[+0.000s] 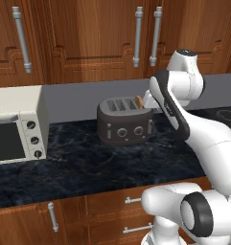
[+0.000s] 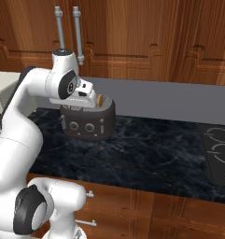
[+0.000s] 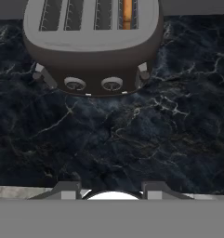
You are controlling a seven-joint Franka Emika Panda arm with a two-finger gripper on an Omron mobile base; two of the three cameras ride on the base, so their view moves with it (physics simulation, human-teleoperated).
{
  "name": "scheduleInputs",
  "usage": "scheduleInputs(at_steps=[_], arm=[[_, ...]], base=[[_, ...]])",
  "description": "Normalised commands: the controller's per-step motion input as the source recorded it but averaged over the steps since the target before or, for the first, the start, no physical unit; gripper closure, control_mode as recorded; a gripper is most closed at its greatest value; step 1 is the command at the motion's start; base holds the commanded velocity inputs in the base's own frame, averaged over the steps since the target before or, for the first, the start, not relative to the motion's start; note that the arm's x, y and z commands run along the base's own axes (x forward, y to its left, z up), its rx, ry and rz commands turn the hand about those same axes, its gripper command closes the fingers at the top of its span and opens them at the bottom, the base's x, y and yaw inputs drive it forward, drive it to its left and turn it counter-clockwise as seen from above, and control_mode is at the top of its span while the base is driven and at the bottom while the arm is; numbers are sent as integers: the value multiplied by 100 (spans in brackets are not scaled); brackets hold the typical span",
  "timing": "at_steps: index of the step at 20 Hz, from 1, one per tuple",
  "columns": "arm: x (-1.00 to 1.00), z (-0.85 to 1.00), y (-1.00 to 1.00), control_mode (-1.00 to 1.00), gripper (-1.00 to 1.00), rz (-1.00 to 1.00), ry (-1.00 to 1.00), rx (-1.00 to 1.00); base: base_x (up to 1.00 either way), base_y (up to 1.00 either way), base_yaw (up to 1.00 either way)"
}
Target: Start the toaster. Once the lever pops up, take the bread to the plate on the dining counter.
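Small dark grey rounded toaster (image 3: pixel 91 46) with slotted grey top sits on the black marbled stone tabletop (image 3: pixel 132 139), just ahead of and below the hand (image 3: pixel 111 189), front face turned toward it so both round knobs (image 3: pixel 75 84) and the lever tabs are reachable. Tan-brown toast slice (image 3: pixel 127 13) stands upright in the slot furthest to the hand's right, top edge poking above the slot; in the left base view it also sticks up at that end (image 1: pixel 139 101), likely loaded there so it can be gripped from above later. Small pale grey lever (image 3: pixel 142 73) on that same right end of the front is the one serving the bread's slot; looks high on its track, so judged not yet pushed down. A matching tab (image 3: pixel 40 73) sits on the opposite end. Hand hovers above the tabletop in front of the toaster, not touching anything, nothing between its fingers; finger tips (image 3: pixel 67 189) stand moderately apart, partly spread rather than pressed together. Hand is tilted down looking over the front face, probably lining up for the lever press. Next move needs a shift right and forward onto the lever. Cream-white toaster oven (image 1: pixel 16 124) stands well off to the hand's left, irrelevant.
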Motion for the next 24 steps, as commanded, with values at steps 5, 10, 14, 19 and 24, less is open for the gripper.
scheduleInputs(at_steps=[5,10,14,19,24], arm=[[0,0,-14,-100,-100,4,0,0],[-2,0,-48,-100,-100,4,0,1],[0,0,-39,-100,-100,0,0,0],[0,-2,-12,-100,-100,0,0,0],[0,-22,-4,-100,-100,0,-6,0]], base=[[0,0,0],[0,0,0],[0,0,0],[0,0,0],[0,0,0]])
